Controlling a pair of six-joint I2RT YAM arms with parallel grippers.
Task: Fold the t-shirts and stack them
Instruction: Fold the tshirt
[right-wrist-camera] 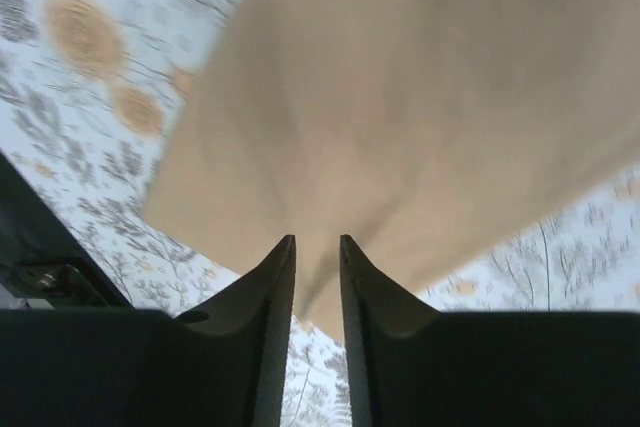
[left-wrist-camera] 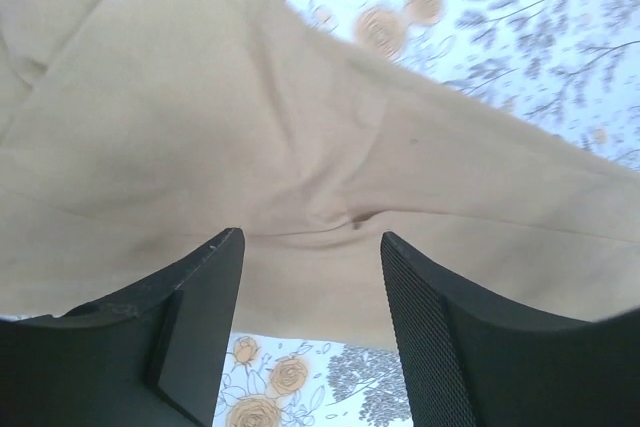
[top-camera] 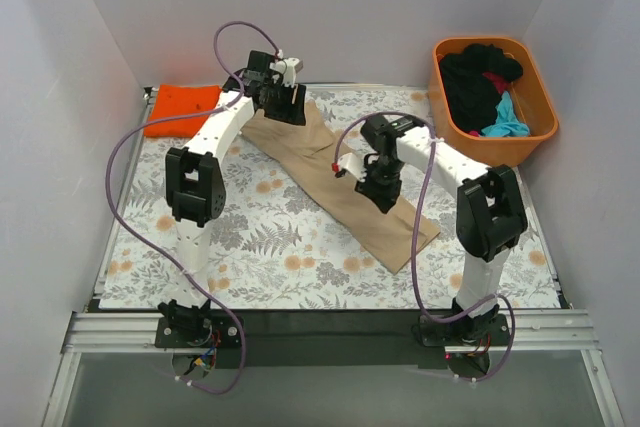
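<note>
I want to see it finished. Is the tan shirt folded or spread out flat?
Partly folded: the tan shirt lies as a long narrow strip slanting across the table, no sleeves sticking out.

Top external: high above the near edge, looking down over the floral-print counter. Wrist cameras: close, facing down onto the long tan cloth t-shirt, also in top view.

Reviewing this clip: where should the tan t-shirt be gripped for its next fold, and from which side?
The tan t-shirt lies flat as a long diagonal strip, so only its edges give cloth to pinch. Probably best: the near-right short end, taken from above across the edge, to carry it toward the far end.
</note>
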